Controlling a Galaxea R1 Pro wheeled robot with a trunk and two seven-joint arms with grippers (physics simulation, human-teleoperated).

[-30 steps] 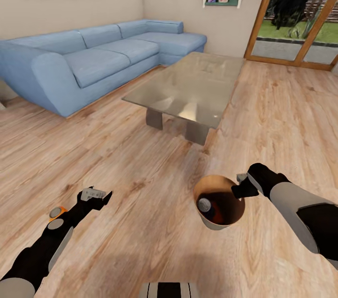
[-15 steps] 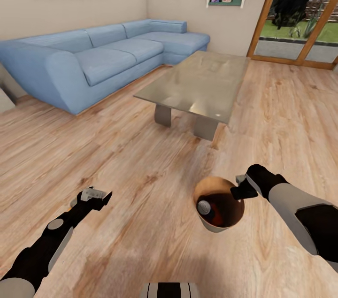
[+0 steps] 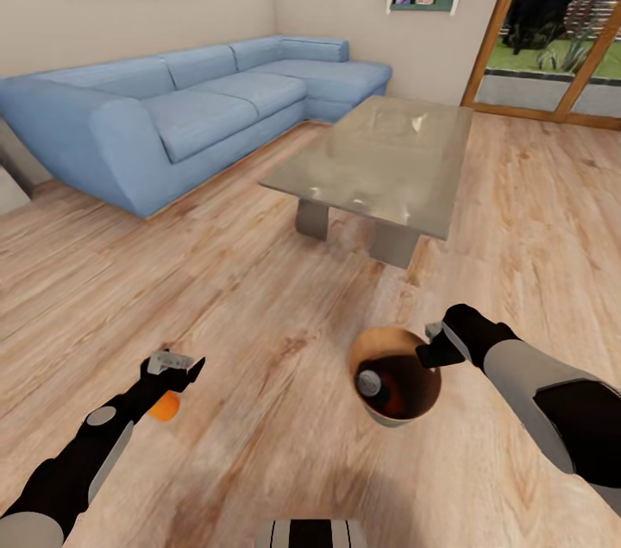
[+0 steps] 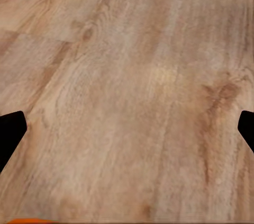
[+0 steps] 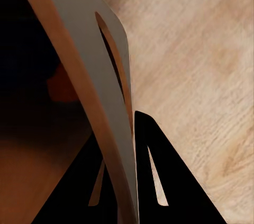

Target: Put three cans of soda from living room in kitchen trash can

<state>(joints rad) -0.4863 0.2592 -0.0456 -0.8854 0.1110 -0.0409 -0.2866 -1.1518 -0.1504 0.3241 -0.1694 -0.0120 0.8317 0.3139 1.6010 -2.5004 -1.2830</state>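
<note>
Right now the right gripper [image 3: 429, 349] is pinched on the rim of the tash can [image 3: 392, 416], one finger inside the wall, one outside, carried above the living-room floor [image 3: 259, 289]. At least two cans sit inside: a grey top [image 3: 371, 381] and something orange [image 5: 62, 87], probably a soda can. An orange can [image 3: 164, 406] shows under the left gripper [image 3: 177, 364], whose fingers are spread and empty. Bin looks light and stiff; the thin rim may swing. Cans: smooth, light, best taken mid-body.
</note>
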